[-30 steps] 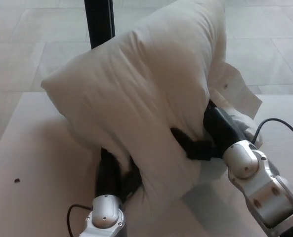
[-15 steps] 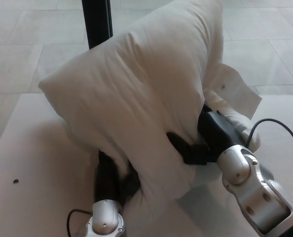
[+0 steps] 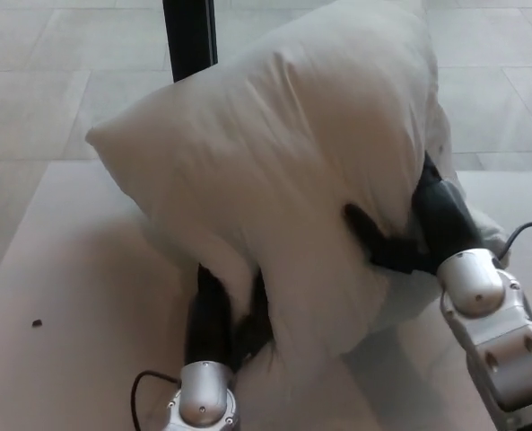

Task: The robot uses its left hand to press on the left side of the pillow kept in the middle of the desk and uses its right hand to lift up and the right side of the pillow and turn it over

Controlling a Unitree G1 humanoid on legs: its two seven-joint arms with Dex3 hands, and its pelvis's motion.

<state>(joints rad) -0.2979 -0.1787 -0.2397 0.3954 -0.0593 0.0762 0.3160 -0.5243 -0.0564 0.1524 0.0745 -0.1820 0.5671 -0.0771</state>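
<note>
Pillow [image 3: 283, 171]: white, soft, plainly overstuffed. You see it reared up off the desk [image 3: 77, 305], standing tall and bulging, its top reaching the upper edge of the view. One blunt corner juts out to picture left, above the desk's far edge. The cloth is smooth across the broad face, with creases and a deep pinch low on the right side. Its lower end folds under itself and rests on the desk near the middle, close to you.

Left hand [image 3: 216, 310]: black, tucked under the pillow's lower left edge, pressed into the fabric. The fingers are buried in the folds; you cannot tell whether they are spread or closed. The silver wrist shows below it at the bottom edge, with a thin black cable looping beside it.

Right hand [image 3: 396, 247]: black, fingers clamped on the pillow's right side, dark fingertips digging into the cloth where the pinch forms. The silver forearm runs off to the lower right corner.

Desk: pale, bare surface with a small dark speck [image 3: 37, 322] at picture left, well apart from the pillow.

Behind: a black post [image 3: 190, 36] rising from a tiled floor [image 3: 41, 99], partly hidden by the pillow.
</note>
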